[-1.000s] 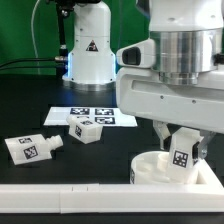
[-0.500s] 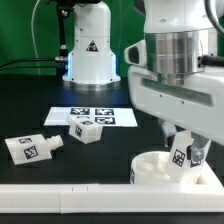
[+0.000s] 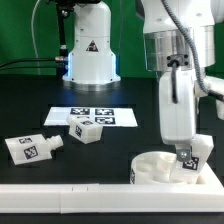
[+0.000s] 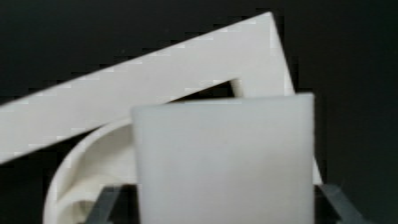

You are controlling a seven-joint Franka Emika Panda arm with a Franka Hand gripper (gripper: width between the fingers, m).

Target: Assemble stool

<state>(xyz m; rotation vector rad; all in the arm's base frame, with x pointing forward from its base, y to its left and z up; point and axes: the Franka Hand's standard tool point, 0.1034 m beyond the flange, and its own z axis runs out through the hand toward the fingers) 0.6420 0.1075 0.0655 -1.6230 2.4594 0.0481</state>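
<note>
Early going, I judge: the gripper (image 3: 186, 152) grips one tagged leg (image 3: 184, 161) upright at the round seat (image 3: 150, 170) by the worktop's (image 3: 120, 145) railed edge, while a second leg (image 3: 85, 127) and third leg (image 3: 32, 147) lie loose, unfitted.

I counted 3 stubby white legs: 1 leg (image 3: 30, 147) and a 2nd leg (image 3: 85, 128) lay loose on the table, and the 3rd leg (image 3: 192, 162) sat in my 1 claw (image 3: 185, 155). There was 1 round seat (image 3: 152, 170). I also saw 1 marker board (image 3: 95, 116) with 4 tags and 1 long white rail (image 3: 70, 203).
</note>
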